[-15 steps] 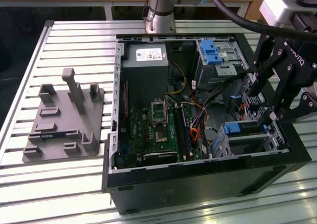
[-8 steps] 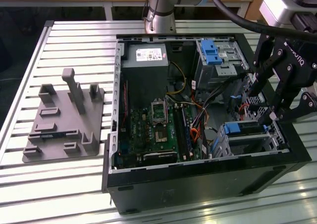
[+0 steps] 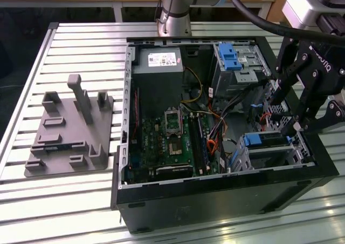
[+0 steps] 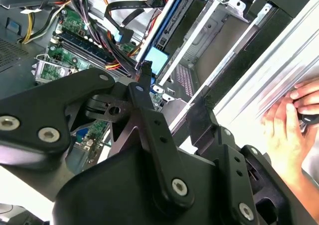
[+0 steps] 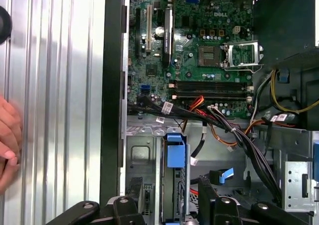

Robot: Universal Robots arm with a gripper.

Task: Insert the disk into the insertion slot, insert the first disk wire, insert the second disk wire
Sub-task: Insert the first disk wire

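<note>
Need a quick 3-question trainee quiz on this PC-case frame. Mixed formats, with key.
1. True or false: the disk sits in the insertion slot.
2. What lies on the table, on the exterior view's left of the case? A) a keyboard B) a grey fixture plate C) a monitor
3. Fill in: in both wrist views, a person's ____ is over the table beside the case.
Key: 1 true; 2 B; 3 hand.
</note>
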